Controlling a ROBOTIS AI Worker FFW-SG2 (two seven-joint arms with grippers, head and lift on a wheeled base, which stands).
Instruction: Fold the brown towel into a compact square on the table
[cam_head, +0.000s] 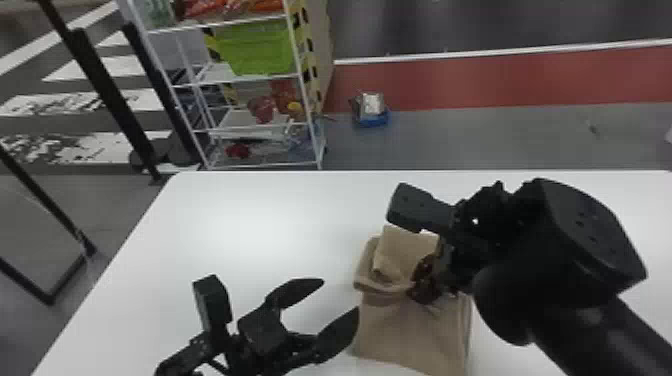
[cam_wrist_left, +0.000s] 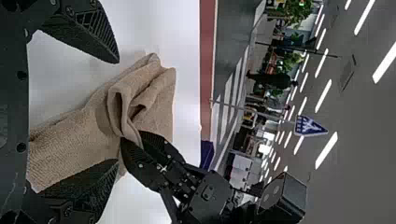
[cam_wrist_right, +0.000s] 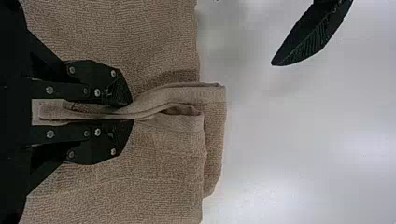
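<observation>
The towel (cam_head: 410, 332) lies on the table (cam_head: 240, 225), partly folded, its fabric bunched into a raised ridge near the far end. The right wrist view shows the right gripper (cam_head: 425, 287) clamped on that ridge, its two fingers (cam_wrist_right: 100, 142) pressed in from both sides. The left wrist view shows open loops in the folds beside the pinch. The left gripper (cam_head: 340, 297) stands empty at the towel's left side, its fingers spread wide; contact with the towel cannot be told. The right arm (cam_head: 595, 325) slants in from the lower right, over the towel; the left enters from the bottom edge.
</observation>
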